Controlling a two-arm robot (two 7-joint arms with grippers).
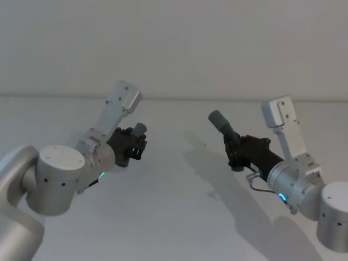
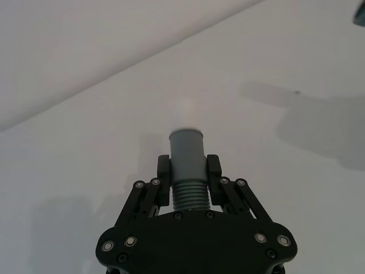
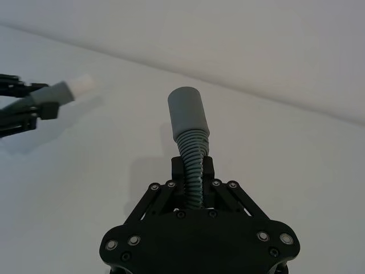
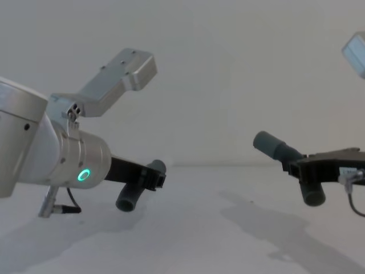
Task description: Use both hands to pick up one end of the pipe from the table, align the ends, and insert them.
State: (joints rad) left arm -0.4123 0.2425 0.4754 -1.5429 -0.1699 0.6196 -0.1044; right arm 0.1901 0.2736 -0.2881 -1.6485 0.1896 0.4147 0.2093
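Both grippers hang above the white table (image 1: 179, 217), facing each other with a wide gap between them. My left gripper (image 1: 133, 144) (image 2: 188, 165) is shut on the smooth end cuff of one grey pipe piece (image 2: 187, 149). Its cuff (image 1: 140, 129) points toward the right arm. The right wrist view shows that piece's white spigot (image 3: 85, 84). My right gripper (image 1: 234, 148) (image 3: 193, 168) is shut on the corrugated part of the other pipe piece (image 3: 194, 154). That piece's plain grey cuff (image 1: 219, 122) (image 4: 272, 145) tilts up toward the left arm. The ends are apart.
A pale wall rises behind the table's far edge (image 1: 174, 98). The arms' shadows fall on the table (image 1: 239, 212). The silver left arm with its green ring light (image 4: 84, 174) takes up the chest view's left side.
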